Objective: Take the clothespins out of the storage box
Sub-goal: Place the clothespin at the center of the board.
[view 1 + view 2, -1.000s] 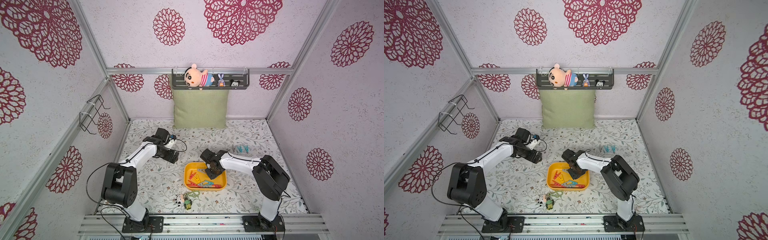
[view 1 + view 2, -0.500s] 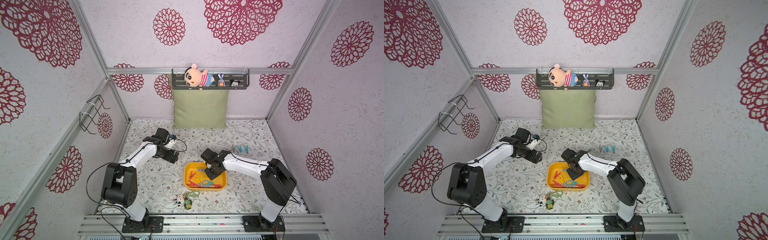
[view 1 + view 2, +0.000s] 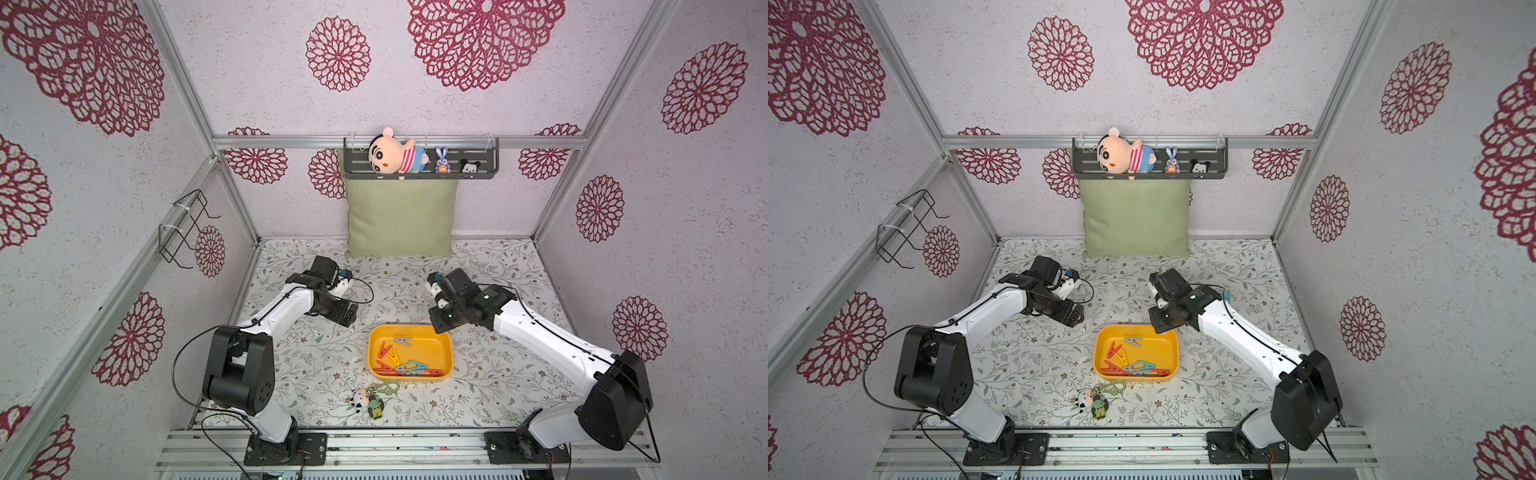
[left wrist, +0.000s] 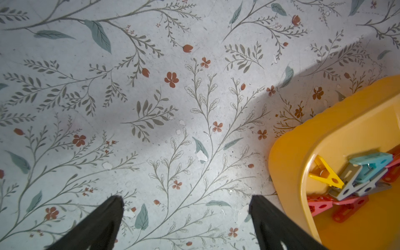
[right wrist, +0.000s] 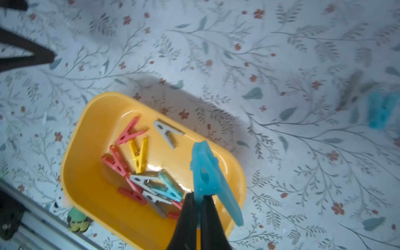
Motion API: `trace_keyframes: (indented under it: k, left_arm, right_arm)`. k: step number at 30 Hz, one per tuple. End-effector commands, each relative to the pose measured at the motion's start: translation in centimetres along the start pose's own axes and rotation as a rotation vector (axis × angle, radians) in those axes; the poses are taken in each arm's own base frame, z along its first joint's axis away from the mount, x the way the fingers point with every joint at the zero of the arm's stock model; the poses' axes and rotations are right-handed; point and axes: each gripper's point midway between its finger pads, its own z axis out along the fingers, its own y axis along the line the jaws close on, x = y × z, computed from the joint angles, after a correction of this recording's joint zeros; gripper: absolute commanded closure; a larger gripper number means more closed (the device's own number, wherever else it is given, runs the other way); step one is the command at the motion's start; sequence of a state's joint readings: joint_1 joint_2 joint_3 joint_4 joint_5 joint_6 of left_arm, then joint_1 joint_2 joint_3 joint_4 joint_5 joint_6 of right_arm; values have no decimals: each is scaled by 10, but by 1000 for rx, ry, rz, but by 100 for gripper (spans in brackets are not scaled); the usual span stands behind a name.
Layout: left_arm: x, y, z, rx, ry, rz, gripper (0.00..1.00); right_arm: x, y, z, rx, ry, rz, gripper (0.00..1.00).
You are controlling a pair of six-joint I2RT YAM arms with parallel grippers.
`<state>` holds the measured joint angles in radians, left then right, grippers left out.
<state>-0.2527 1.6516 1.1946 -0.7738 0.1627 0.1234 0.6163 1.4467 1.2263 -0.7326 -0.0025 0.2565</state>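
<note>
My right hand [image 5: 198,195] is pinching a teal-blue clothespin [image 5: 205,173], fingers closed down on the end of one leg while the other leg is splaying free. The peg is hanging above the storage box [image 5: 82,177], over its wall. I judge this grip thin. A quick swing could make the peg pivot or slip and drop back in, or bounce off the rim onto the bench [image 5: 281,54].

The other clothespins [image 5: 138,171] are lying inside, mostly tangled in one heap, with a grey clothespin [image 5: 166,132] apart from them. Overlapping legs may mean a later pick drags two up or tips the light box.

My left hand [image 4: 186,199] is hovering wide open and empty at the box's ten o'clock. A careless sweep from there could shove the box.

In both top views the box is sitting toward the bench's six o'clock, and my right hand is over its one o'clock corner, hiding the held peg. I cannot count the heap, as pegs are covering each other. Loose pegs [image 5: 381,110] on the bench are showing only as teal and grey blurs. The plush keychain [image 3: 370,403], at the box's seven o'clock, is cut off in the right wrist view. The left wrist view is catching only one corner of the box.
</note>
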Motion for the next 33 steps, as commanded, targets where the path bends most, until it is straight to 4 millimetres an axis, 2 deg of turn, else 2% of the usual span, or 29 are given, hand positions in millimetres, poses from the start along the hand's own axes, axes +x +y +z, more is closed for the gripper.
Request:
trace_keyframes:
  k: [1,5,10,16,19,25,33]
  left_arm:
    - [-4,-3,-4,-1,-25,13,1]
    - [-5,-2,-5,-2,-28,12,1]
    - [-5,-3,-6,-1,-32,12,1]
    - [-6,-4,-7,5,-33,12,1]
    - [-7,-5,-9,9,-39,13,1]
    - [-7,-6,-10,13,-43,12,1]
    - [-7,-6,-9,17,-42,12,1]
  right_arm:
    - [0,-54,-8,109,17,128,100]
    - [-4,-106,-3,191,32,209,100]
    - [5,-172,12,296,100,306,100]
    - [13,-230,29,315,134,421,100]
    - [17,-252,39,334,179,438,100]
    - [13,-276,63,287,205,459,100]
    - [0,-294,84,284,224,446,100]
